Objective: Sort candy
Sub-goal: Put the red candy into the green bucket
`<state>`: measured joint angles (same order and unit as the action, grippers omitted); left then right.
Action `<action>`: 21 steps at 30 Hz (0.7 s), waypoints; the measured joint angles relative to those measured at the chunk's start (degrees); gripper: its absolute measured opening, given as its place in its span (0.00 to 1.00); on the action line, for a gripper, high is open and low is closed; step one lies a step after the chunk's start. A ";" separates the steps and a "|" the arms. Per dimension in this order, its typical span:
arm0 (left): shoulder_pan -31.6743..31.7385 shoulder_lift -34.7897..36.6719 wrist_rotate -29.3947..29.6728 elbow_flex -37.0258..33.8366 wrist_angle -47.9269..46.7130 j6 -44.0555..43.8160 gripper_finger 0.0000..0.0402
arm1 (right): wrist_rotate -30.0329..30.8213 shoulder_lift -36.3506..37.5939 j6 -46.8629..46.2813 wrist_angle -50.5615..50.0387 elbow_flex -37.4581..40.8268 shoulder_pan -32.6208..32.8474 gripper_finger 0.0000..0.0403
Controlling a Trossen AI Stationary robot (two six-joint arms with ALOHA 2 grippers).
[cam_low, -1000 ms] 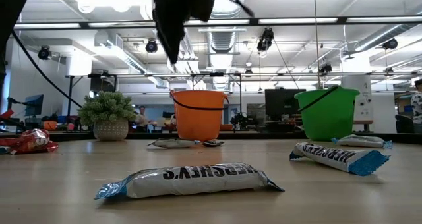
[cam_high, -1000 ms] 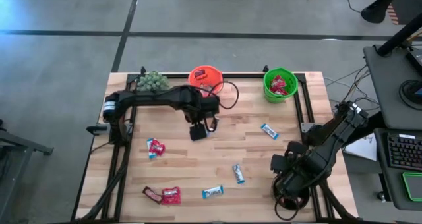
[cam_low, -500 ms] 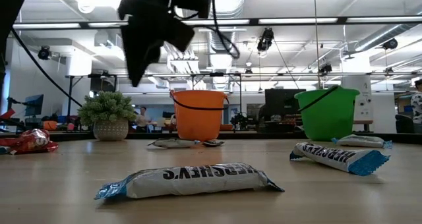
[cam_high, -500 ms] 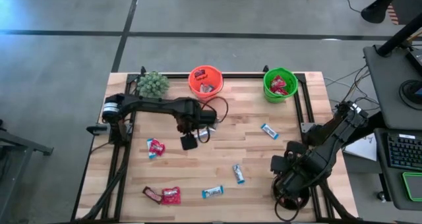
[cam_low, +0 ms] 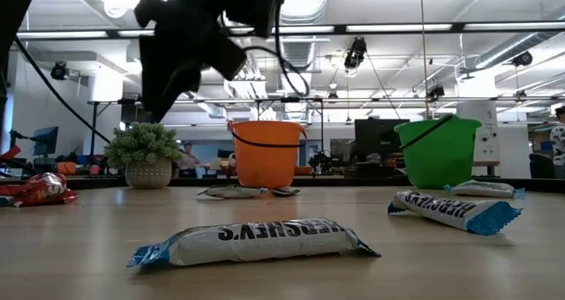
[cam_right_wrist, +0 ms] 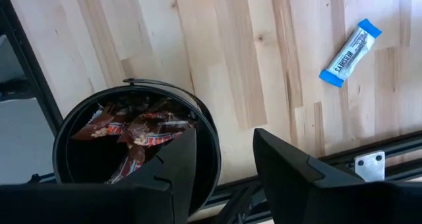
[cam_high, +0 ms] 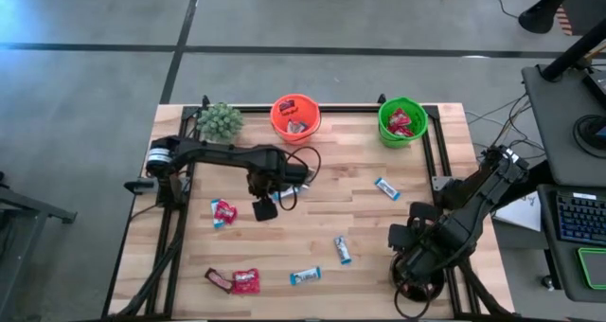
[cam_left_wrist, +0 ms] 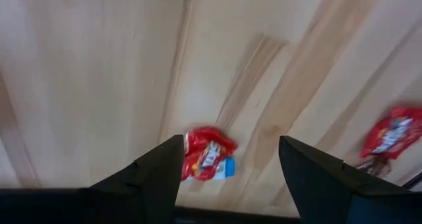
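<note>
Candy lies scattered on the wooden table: a red packet [cam_high: 223, 211], a red packet [cam_high: 246, 281] beside a dark brown bar [cam_high: 219, 278], and blue-and-white bars [cam_high: 305, 277], [cam_high: 342, 250], [cam_high: 386, 187]. My left gripper [cam_high: 264, 210] hangs open above the table just right of the first red packet [cam_left_wrist: 208, 155], which shows between its fingers, untouched. My right gripper [cam_right_wrist: 224, 133] hovers open and empty at the near right, over a black bucket [cam_right_wrist: 72, 128] holding dark brown bars.
An orange bucket [cam_high: 294, 116] and a green bucket [cam_high: 401, 121], both holding candy, stand at the far edge, with a small green plant [cam_high: 219, 121] to their left. A metal frame borders the table. Bare wood lies between the candies.
My left gripper has moved down and toward the table's near-left, toward the red packet, tipping more steeply downward. Its fingers stay open. No candy has moved.
</note>
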<state>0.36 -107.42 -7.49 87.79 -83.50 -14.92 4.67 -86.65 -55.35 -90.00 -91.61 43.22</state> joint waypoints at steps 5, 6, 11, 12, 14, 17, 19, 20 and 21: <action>-0.07 0.91 -0.50 -6.34 -0.01 0.00 0.58 | -0.07 0.00 -0.46 0.00 0.00 0.02 0.36; -0.07 1.41 -0.94 -7.79 -0.03 0.00 0.58 | -0.09 0.00 -0.55 -0.02 0.00 0.02 0.36; -0.11 5.80 -2.97 -14.64 1.75 -1.26 0.58 | -0.13 0.00 -0.55 0.00 0.00 0.02 0.35; -0.13 7.15 -3.49 -16.07 2.74 -1.81 0.58 | -0.14 0.00 -0.55 -0.02 0.00 0.02 0.35; -0.18 9.75 -4.53 -18.76 6.06 -3.61 0.58 | -0.13 0.00 -0.55 -0.02 0.00 0.02 0.35; -0.20 13.26 -4.63 -22.06 10.32 -5.87 0.58 | -0.13 0.02 -0.55 -0.02 0.00 0.00 0.36; -0.20 14.79 -3.73 -23.69 11.61 -6.52 0.58 | -0.13 0.04 -0.57 -0.02 0.00 0.00 0.37; -0.20 15.35 -2.90 -24.43 11.58 -6.76 0.58 | -0.13 0.04 -0.65 -0.02 0.00 0.00 0.37; -0.20 15.84 -2.38 -25.26 11.58 -7.16 0.58 | -0.13 0.07 -1.11 0.00 0.00 -0.02 0.37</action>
<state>0.16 -91.58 -9.87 62.54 -71.92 -22.08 4.54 -86.59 -56.46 -90.00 -91.61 43.20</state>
